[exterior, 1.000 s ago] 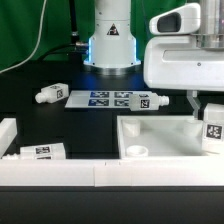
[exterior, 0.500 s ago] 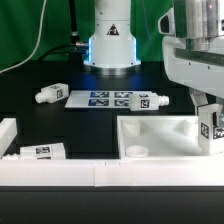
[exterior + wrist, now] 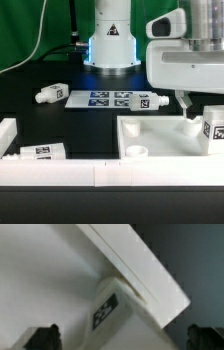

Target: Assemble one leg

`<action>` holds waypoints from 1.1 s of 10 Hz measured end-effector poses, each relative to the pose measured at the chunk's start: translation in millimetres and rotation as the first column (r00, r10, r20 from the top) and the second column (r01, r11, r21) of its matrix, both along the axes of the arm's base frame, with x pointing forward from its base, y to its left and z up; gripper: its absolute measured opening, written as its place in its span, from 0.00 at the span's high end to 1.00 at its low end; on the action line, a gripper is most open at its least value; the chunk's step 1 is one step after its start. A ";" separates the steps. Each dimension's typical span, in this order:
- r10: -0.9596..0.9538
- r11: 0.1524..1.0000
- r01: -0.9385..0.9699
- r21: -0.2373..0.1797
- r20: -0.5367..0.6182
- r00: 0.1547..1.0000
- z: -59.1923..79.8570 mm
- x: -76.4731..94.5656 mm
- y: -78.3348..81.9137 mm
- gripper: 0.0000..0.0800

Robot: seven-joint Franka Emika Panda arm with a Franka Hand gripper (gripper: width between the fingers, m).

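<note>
On the worktop, counted: four small white stubby plastic legs with black-and-white tag stickers, one tabletop, one marker board, one arm.
Leg at the tabletop: the leg [image 3: 213,130] stands upright at the exterior view's right edge, at the right side of the large white square tray-like tabletop [image 3: 160,132]; the wrist view shows this leg [image 3: 112,309] standing against the tabletop's raised wall [image 3: 140,272], tag sticker facing the camera.
Other legs: one far-left leg [image 3: 51,95] lies just beside the left end of the marker board; a second, the far-middle leg [image 3: 154,101], lies at the board's right end; a third, the near-left leg [image 3: 38,151], lies on its side near the left front.
Marker board: thin flat white marker board [image 3: 109,98] lies flat, far of the tabletop, in front of the arm's base.
Tool: the two-finger tool [image 3: 196,112] hangs over the tabletop's right part, just above the upright leg; in the wrist view its two dark fingertips [image 3: 44,336] stand wide apart with the leg between them and neither pad touching it, so it is spread and has hold of nothing.
Surface: black worktop [image 3: 60,125]; a white rail [image 3: 110,173] runs along the near edge, and a white block [image 3: 8,132] sits at the left.
Room: green backdrop [image 3: 30,30] behind the white arm base [image 3: 110,40], with a dark cable hanging at the left.
</note>
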State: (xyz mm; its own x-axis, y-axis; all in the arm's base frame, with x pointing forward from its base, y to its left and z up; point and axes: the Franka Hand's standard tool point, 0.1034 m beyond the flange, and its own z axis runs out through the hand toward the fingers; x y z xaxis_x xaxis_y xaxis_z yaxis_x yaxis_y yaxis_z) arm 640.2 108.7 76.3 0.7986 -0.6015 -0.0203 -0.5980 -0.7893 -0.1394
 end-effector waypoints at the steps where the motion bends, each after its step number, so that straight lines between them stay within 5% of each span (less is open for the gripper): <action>1: 0.080 0.997 -0.080 -0.008 0.009 0.997 -0.2 0.0 -1.2 0.19; 2: 0.143 0.990 -0.143 -0.014 0.016 0.990 -0.2 0.0 -1.3 0.19; 4: 0.470 0.880 -0.466 -0.090 0.043 0.881 -0.7 2.8 -1.9 0.19; 6: 0.503 0.862 -0.498 -0.096 0.041 0.863 -4.8 4.3 -9.0 0.19; 8: 0.460 0.886 -0.455 -0.089 0.039 0.887 -5.2 4.0 -8.4 0.51; 11: 0.200 0.979 -0.198 -0.053 0.028 0.979 -5.9 3.5 -6.0 0.64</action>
